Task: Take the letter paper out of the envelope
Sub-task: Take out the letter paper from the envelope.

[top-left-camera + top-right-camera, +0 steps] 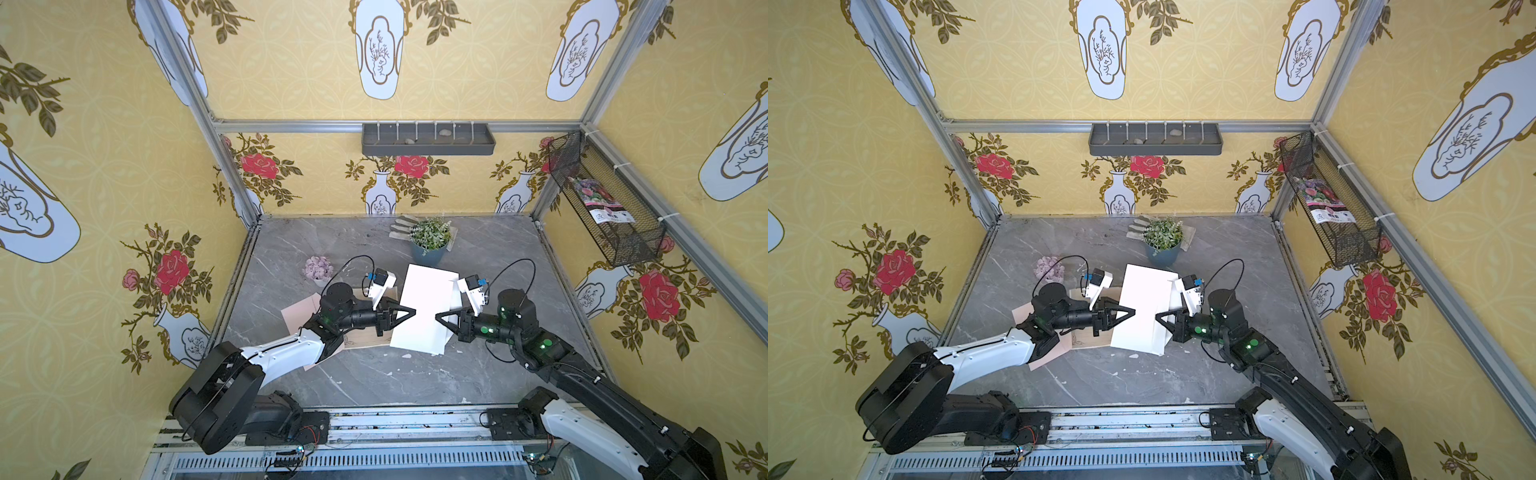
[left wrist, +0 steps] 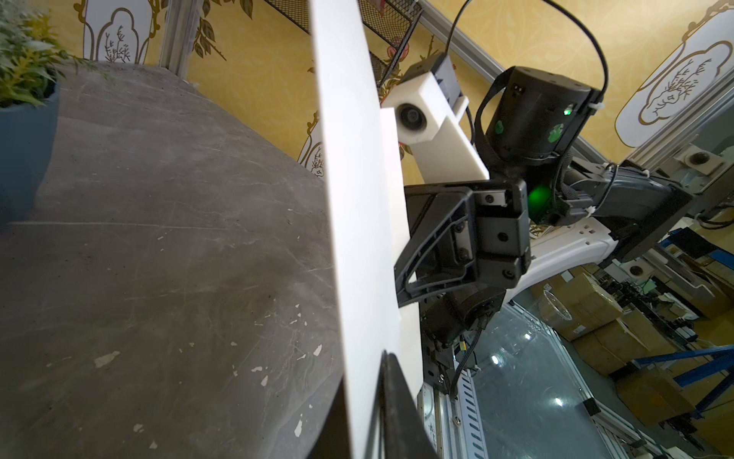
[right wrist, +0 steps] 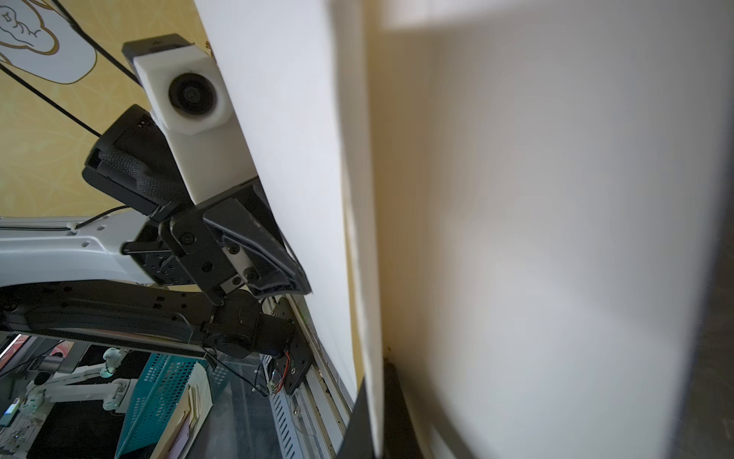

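In both top views the white letter paper [image 1: 424, 291] [image 1: 1142, 291] hangs above the grey bench [image 1: 374, 382], out of the envelope, pinched from two sides. The left gripper [image 1: 412, 311] bites its left edge and the right gripper [image 1: 437, 316] its right edge, their tips pointing at each other with only a short stretch of sheet between them. The brown envelope [image 1: 365, 338] lies flat on the bench under the left arm, a separate pink sheet askew partly under it, towards the left wall. Farther back stand a potted plant [image 1: 430, 237] and a small purple flower cluster [image 1: 318, 268].

The left wrist view shows the letter paper [image 2: 357, 198] nearly edge-on, running between the left gripper's [image 2: 365, 417] two black fingers [image 2: 399, 397], which are narrowed onto the sheet. Beyond it the right gripper [image 2: 405, 246] clamps the opposite edge.

The right wrist view is mostly filled by the letter paper [image 3: 536, 238], which shows a long crease. The right gripper [image 3: 375, 417] is closed tight on its near edge, and the left gripper [image 3: 294, 270] meets the sheet from the other side
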`<state>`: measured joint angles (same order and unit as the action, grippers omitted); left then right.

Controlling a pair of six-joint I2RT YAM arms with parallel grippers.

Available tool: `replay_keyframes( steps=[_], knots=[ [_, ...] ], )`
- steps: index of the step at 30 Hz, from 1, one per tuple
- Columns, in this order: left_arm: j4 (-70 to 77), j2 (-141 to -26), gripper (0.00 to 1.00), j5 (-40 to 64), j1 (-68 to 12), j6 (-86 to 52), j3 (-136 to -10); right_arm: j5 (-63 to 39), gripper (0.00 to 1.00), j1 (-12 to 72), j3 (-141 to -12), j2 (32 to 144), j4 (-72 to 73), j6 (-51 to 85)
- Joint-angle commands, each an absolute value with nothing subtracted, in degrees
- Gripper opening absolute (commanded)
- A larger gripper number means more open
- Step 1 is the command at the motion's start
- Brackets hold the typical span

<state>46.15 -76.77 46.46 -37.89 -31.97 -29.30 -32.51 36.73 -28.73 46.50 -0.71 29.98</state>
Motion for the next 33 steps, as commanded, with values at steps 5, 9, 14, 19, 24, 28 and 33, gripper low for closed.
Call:
replay_keyframes(
  steps=[5,9,14,19,24,28,33],
  knots=[
    [45.7,-75.9,0.15,43.6,-37.8,-31.3,-28.7,-32.8,0.00,34.2,-28.1,43.2,-3.2,29.7],
    [40.5,-75.0,0.15,38.5,-37.7,-30.2,-29.2,-33.1,0.00,32.9,-28.5,42.0,-4.9,29.5],
    [40.9,-74.6,0.14,38.4,-37.5,-30.2,-28.9,-33.7,0.00,32.6,-28.3,42.1,-5.0,29.6],
    [41.2,-75.0,0.01,39.0,-37.5,-30.3,-28.9,-34.3,0.00,32.5,-28.0,42.6,-3.7,30.0],
    [41.6,-75.3,0.00,39.5,-37.5,-30.4,-29.0,-34.5,0.00,32.5,-28.0,43.4,-3.0,30.1],
    [41.6,-75.1,0.00,38.9,-37.5,-30.3,-28.8,-34.5,0.00,32.4,-28.1,43.5,-3.2,29.7],
    [40.4,-74.2,0.00,36.0,-37.3,-30.2,-28.1,-34.4,0.00,31.6,-28.2,42.9,-4.6,29.1]
  ],
)
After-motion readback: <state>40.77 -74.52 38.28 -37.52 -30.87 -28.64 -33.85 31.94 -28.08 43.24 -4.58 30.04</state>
